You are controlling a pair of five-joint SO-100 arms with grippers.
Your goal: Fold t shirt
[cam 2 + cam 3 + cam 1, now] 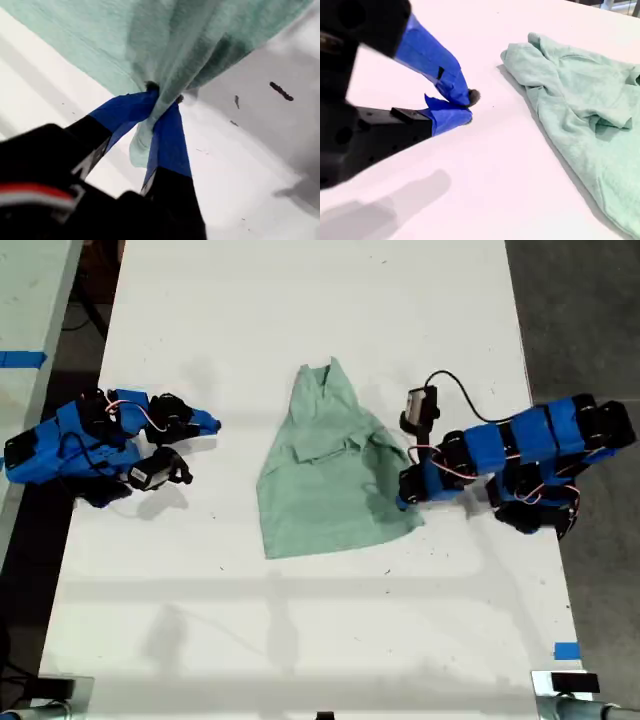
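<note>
Shirt [165,45] edge bunched between my first gripper's [162,102] fingers, fingertips hidden.

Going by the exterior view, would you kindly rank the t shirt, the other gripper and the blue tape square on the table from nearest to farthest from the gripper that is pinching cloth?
1. The t shirt: held in my first gripper, mid-table.
2. The blue tape square: near the exterior view's bottom right corner.
3. My second gripper: across the shirt, on the exterior view's left.
</note>
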